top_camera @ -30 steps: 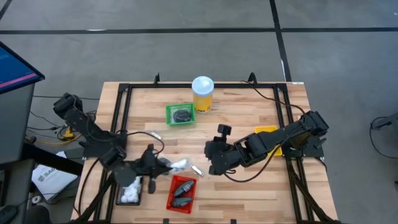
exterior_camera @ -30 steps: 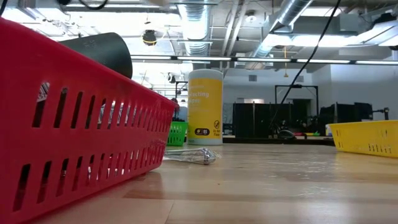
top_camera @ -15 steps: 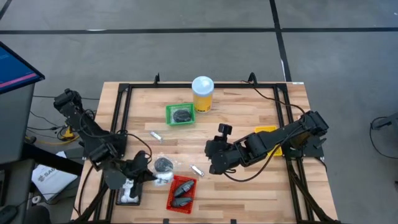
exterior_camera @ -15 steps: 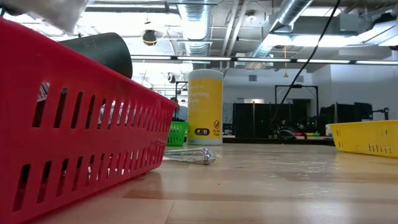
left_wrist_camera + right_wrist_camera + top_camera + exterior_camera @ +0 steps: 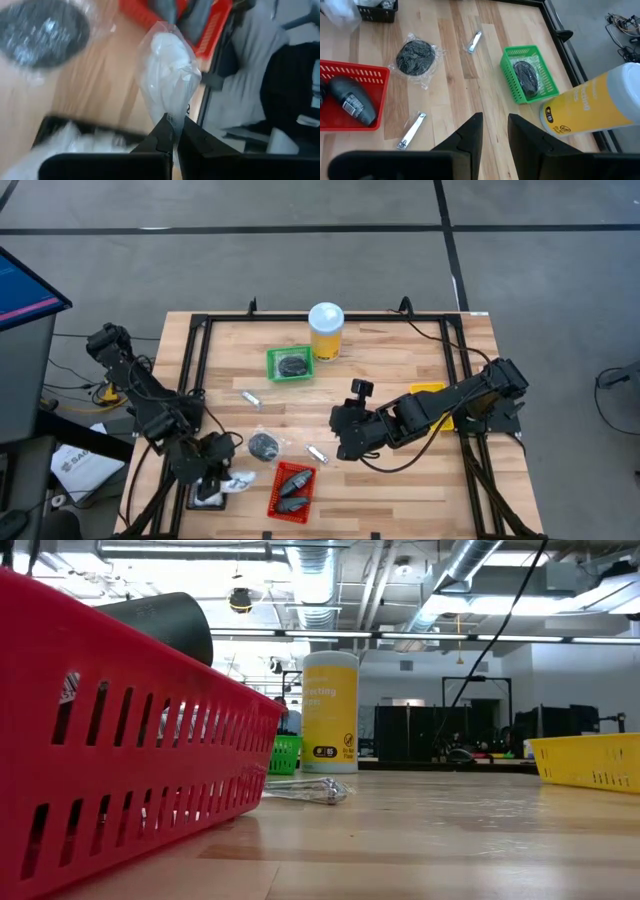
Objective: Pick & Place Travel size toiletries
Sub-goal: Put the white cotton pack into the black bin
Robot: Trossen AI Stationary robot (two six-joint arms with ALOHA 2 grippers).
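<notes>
From above, the left gripper [image 5: 228, 477] hangs by the table's [image 5: 400, 380] front-left corner, its fingers pinched tight on a white crinkly sachet [image 5: 240, 479] that dangles just over the black tray [image 5: 192, 502], where more white sachets [image 5: 206, 495] lie heaped. Beside it on the bare wood sits a dark grey round puck [image 5: 264, 445] in clear wrap; the red tray [image 5: 276, 502] at the front edge holds 2 small dark bottles [image 5: 294, 485]. A thin silvery nail clipper [image 5: 317, 453] lies near the red tray, another silvery nail clipper [image 5: 250, 397] further back, and the green tray [image 5: 272, 363] holds a second dark puck [image 5: 293, 364] beside the tall yellow jar [image 5: 326, 332]. The right gripper [image 5: 339, 433] waits over mid-table, the yellow tray [image 5: 424, 389] behind its arm. At table height, the red tray's slotted plastic wall [image 5: 120, 770] fills the near left. The left wrist view shows the 2 dark fingers [image 5: 162, 134] meeting on the sachet's thin clear film edge, its puffy white filling hanging beyond. In the right wrist view, its own fingers [image 5: 470, 132] stand a narrow gap apart, holding nothing, above the planked wood.
</notes>
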